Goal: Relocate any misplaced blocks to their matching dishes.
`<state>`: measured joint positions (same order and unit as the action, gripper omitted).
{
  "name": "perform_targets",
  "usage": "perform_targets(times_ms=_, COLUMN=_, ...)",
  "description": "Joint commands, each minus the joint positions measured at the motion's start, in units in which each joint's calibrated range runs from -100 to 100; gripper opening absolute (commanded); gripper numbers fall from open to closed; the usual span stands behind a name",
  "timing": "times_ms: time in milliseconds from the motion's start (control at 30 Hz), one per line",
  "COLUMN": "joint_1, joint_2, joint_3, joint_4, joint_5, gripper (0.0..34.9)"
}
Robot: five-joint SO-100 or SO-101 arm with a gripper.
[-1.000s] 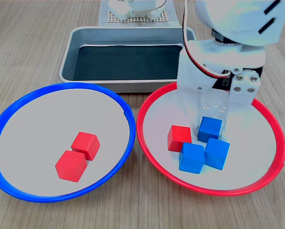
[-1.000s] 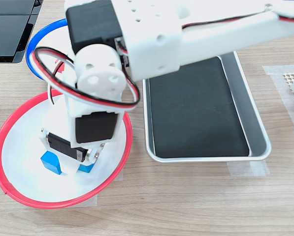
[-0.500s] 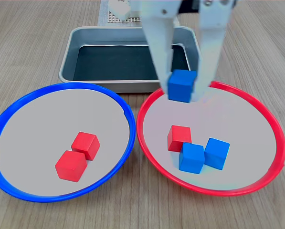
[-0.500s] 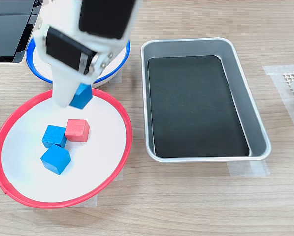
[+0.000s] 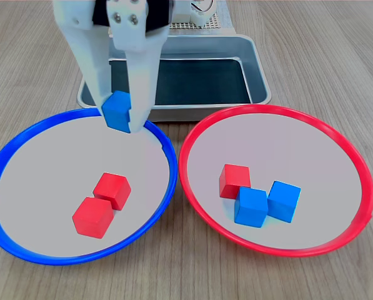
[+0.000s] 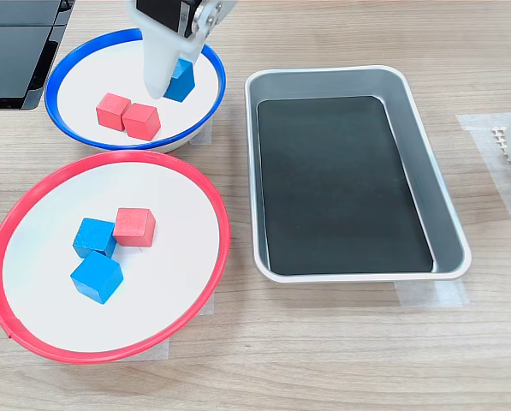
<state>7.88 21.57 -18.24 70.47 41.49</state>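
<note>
Gripper (image 5: 119,112) w/ blue block (image 5: 118,111) over blue-rimmed dish (image 5: 24,140).

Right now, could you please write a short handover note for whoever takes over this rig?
Gripper: shut on a blue block, held over the blue-rimmed dish, near its rim by the tray.
Blue-rimmed dish: two red blocks, misplaced.
Red-rimmed dish: one red block, correct, plus two blue blocks, misplaced.
Done: nothing set down yet.
Left: release the held block, then move the other four.
</note>
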Motion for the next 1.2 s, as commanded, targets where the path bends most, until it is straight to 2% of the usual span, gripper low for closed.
perform_targets(times_ms=0, joint_1=1.7, joint_2=-0.9, joint_3=0.8, joint_4=-1.7, joint_5=1.8, gripper=0.4)
perform_targets(times_ms=300, joint_1=5.7, joint_2=3.7, joint_3=1.6, joint_4=-8.1, joint_5=3.3, gripper=0.4)
perform_targets(times_ms=667, joint_1=8.5, joint_2=9.3, joint_3=-1.4, joint_4=-9.0, joint_5=5.7, gripper=0.5)
perform_targets(times_ms=833, joint_1=9.1, joint_2=11.1, joint_3=-3.9, joint_4=-9.4, joint_5=5.7, gripper=6.1)
perform_targets(times_ms=1000, joint_1=9.1, joint_2=11.9, joint_3=-6.4, joint_4=-9.4, joint_5=5.1, gripper=14.4)
perform_targets(times_ms=1167, joint_1=7.3, joint_2=11.3, joint_3=-8.1, joint_4=-8.0, joint_5=3.8, gripper=17.4)
